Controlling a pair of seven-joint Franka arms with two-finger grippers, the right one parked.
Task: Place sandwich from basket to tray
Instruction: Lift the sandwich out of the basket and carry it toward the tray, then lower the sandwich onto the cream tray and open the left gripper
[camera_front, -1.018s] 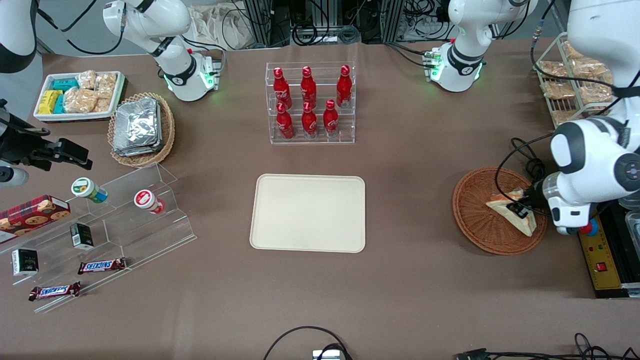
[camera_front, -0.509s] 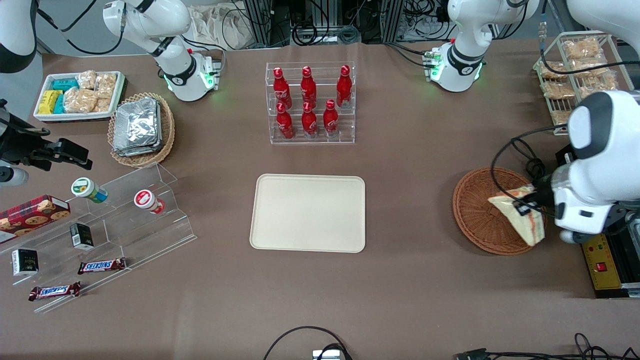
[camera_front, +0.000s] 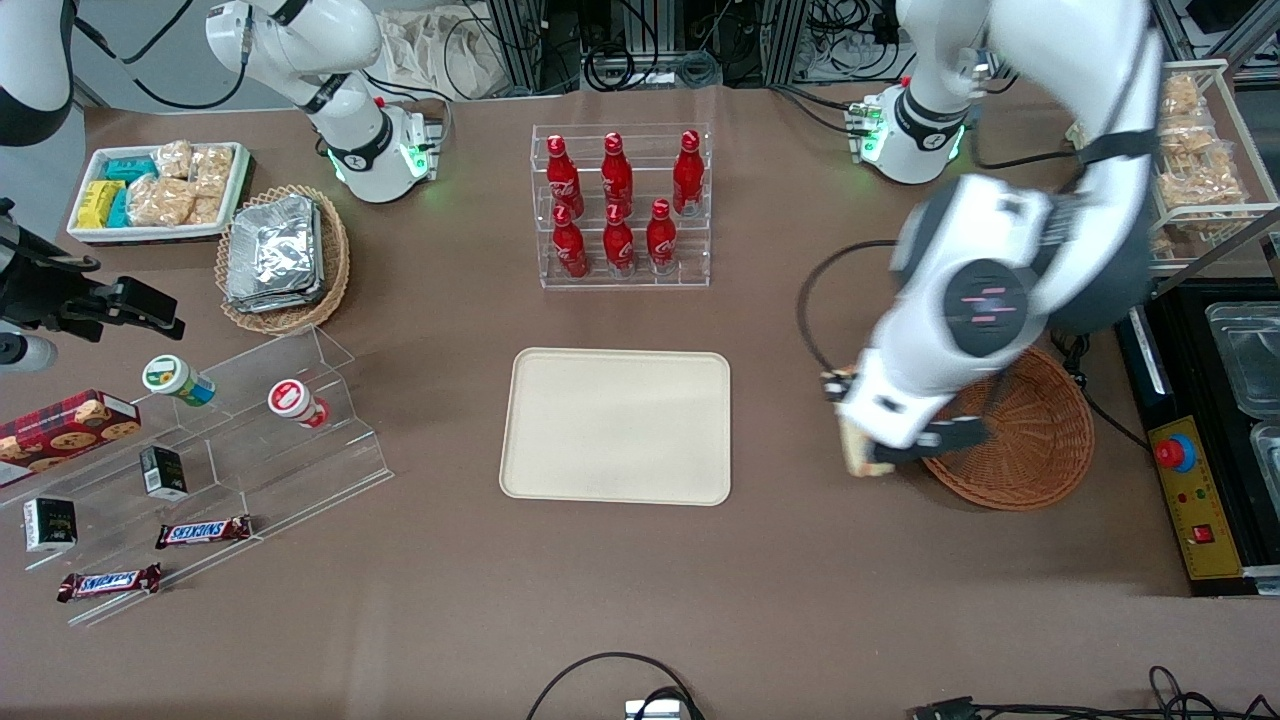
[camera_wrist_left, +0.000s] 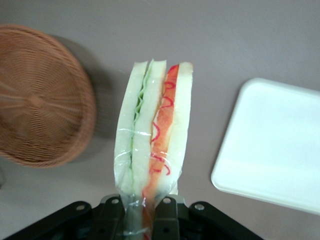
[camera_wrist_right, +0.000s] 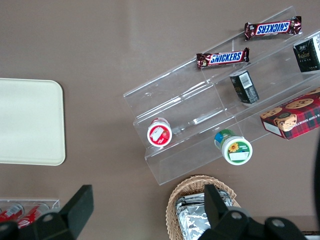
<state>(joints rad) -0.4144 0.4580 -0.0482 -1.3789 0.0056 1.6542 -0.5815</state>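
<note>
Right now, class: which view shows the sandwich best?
The left wrist view: the sandwich stands in the middle of it, layers clear, held in the gripper. The front view shows only an edge under the arm; the right wrist view shows none.

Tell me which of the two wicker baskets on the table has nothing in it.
The reddish-brown basket toward the working arm's end is empty: the gripper, shut on the sandwich, hangs between it and the tray. The lighter tan basket holds foil packs.

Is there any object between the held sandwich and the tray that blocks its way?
Nothing visible does. The gripper holds the sandwich above bare table, between the basket and the tray, with only tabletop in between.
</note>
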